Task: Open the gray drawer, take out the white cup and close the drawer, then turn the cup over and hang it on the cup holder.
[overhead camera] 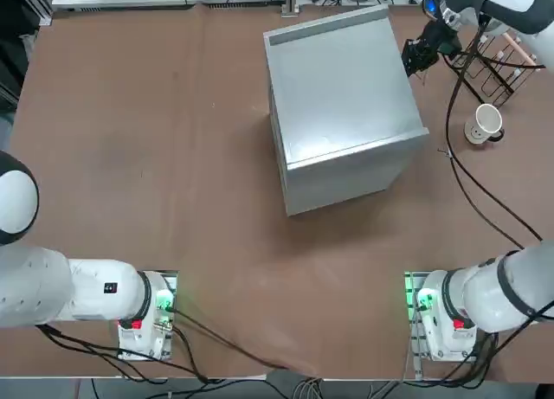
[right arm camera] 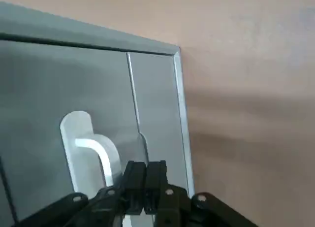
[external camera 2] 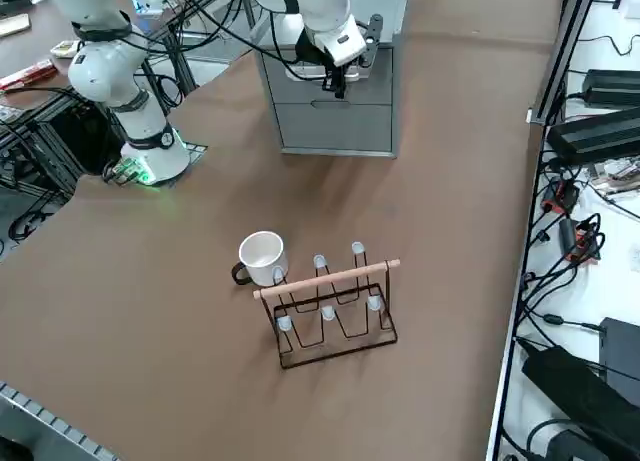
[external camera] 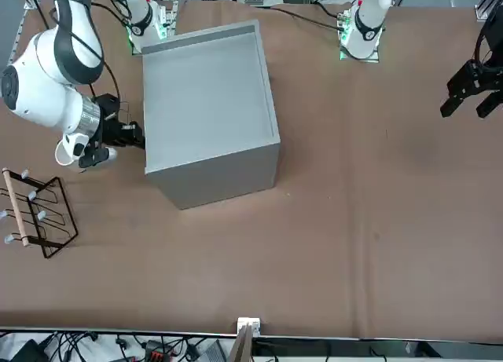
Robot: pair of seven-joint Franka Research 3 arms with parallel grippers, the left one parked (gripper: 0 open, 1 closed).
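The gray drawer (overhead camera: 346, 105) is a big metal cabinet at the far middle of the table, with its fronts (external camera 2: 335, 111) flush and shut. My right gripper (overhead camera: 414, 57) hovers just in front of that face, shut with nothing between its fingers. In the wrist view the gripper (right arm camera: 146, 180) is right beside the silver handle (right arm camera: 96, 150). The white cup (overhead camera: 487, 122) stands on the table to the right of the cabinet, mouth up as far as I can tell, next to the cup holder (overhead camera: 506, 61). The side view shows the cup (external camera 2: 263, 256) touching the rack (external camera 2: 335, 301).
The right arm's black cable (overhead camera: 467, 170) trails over the table between the cabinet and the cup. Brown tabletop (overhead camera: 147, 157) stretches to the left of the cabinet and in front of it.
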